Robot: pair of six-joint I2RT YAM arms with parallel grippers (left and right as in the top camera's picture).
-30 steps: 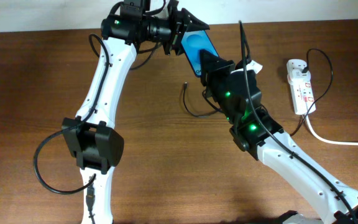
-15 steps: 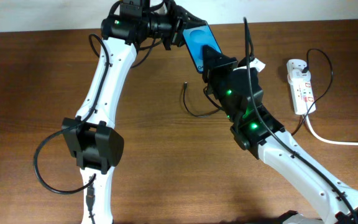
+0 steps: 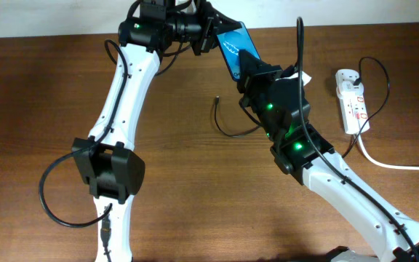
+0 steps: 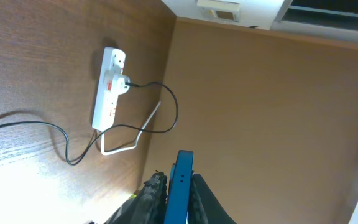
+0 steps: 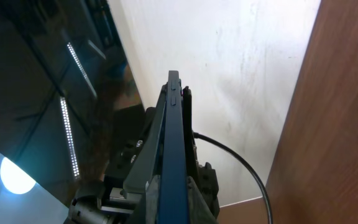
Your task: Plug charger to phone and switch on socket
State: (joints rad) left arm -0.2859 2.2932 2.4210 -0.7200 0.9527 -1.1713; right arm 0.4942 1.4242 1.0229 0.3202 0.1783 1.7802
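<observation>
From overhead we see the phone [image 3: 233, 49] held up near the far edge of the table [image 3: 35, 109], caught between the left gripper [image 3: 214, 34] and the right gripper [image 3: 247, 67]. The charger [image 3: 228, 129] lies on the wood beside the right arm, its plug tip free. The socket [image 3: 353, 98] sits well apart to the right.

In the left wrist view, the fingers [image 4: 155, 195] pinch the phone edge-on, with the socket beyond.

In the right wrist view, the fingers [image 5: 199, 193] are clamped on the phone's thin edge.
</observation>
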